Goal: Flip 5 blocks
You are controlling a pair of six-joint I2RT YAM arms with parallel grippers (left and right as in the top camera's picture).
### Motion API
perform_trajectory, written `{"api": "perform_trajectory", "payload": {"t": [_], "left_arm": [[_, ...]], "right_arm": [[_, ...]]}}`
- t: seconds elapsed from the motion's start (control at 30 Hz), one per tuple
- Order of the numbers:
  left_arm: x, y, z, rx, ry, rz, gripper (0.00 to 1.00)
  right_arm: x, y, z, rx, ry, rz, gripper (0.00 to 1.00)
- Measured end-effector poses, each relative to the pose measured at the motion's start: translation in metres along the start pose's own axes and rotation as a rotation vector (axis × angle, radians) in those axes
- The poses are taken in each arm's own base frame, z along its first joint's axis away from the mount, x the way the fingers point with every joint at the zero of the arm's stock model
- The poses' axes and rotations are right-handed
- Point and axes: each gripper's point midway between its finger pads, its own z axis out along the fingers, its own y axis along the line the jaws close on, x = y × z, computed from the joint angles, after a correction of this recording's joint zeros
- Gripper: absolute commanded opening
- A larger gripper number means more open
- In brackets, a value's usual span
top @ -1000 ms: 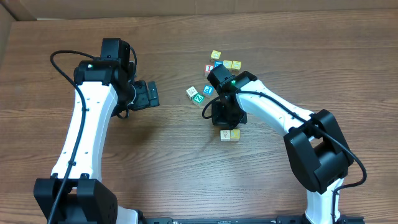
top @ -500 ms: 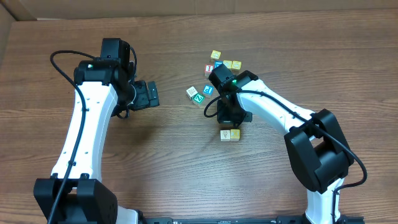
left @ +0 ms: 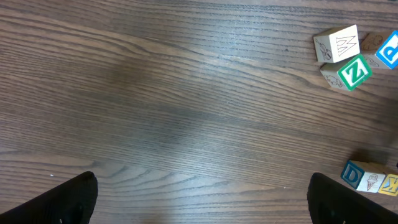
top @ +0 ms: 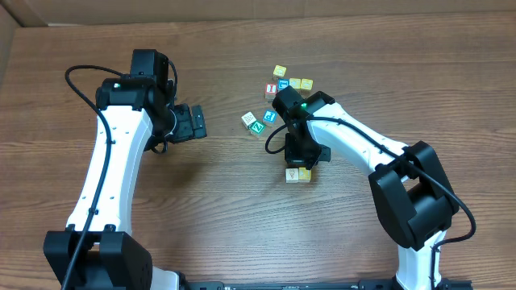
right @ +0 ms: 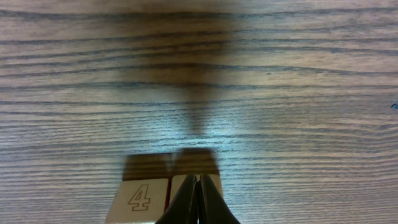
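1. The left pincer [top: 193,122] hangs over bare desk [top: 234,221], on the left half and nearer the far edge than the near one. It is released, with its jaws spread wide and nothing between them.
2. In the left wrist view only its dark fingers [left: 68,200] show, one in each bottom corner, with wood grain between them.
3. The right pincer [top: 300,159] is clenched, its tips pressed flat together and gripping nothing. It points down near the middle of the desk, right above a pair of blocks.
4. That pair lies side by side and touching: the block marked 4 [right: 140,199], whitish with a thin outlined ice-cream cone on top, and the yellow block [right: 176,186], with a K on its top face.
5. The shut tips stand over the yellow K block's top. Whether they touch it cannot be told from either view.
6. Three more blocks sit together beyond the pair, toward the far edge. The whitish block [left: 336,45] has a faint zigzag mark and lies close against the green Z block [left: 353,71], which is turned askew.
7. The blue P block [left: 390,50] is just beside those two, on the side away from the left pincer.
8. Closer again to the far edge lie the red-letter cube [top: 271,90], the blue-letter cube [top: 283,84] and the yellow cubes [top: 306,84], bunched together.
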Motion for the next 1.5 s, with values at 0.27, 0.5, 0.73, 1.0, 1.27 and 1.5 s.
{"api": "perform_trajectory", "payload": {"t": [0.27,0.5,0.73,1.0,1.27,1.5], "left_arm": [[0.0,0.0,0.0,0.0,0.0,0.0,1.0],[0.0,0.0,0.0,0.0,0.0,0.0,1.0],[0.0001,0.0,0.0,0.0,0.0,0.0,1.0],[0.0,0.0,0.0,0.0,0.0,0.0,1.0],[0.0,0.0,0.0,0.0,0.0,0.0,1.0],[0.0,0.0,0.0,0.0,0.0,0.0,1.0]], "right_arm": [[0.0015,0.002,0.0,-0.012,0.009,0.0,0.04],[0.0026,0.0027,0.0,-0.016,0.015,0.0,0.04],[0.0054,0.0007,-0.0001,-0.008,0.026,0.0,0.04],[0.0058,0.0004,-0.0001,-0.007,0.028,0.0,0.04],[0.0054,0.0063,-0.0002,-0.037,0.031,0.0,0.04],[-0.0025,0.0061,-0.0004,-0.052,0.01,0.001,0.04]]}}
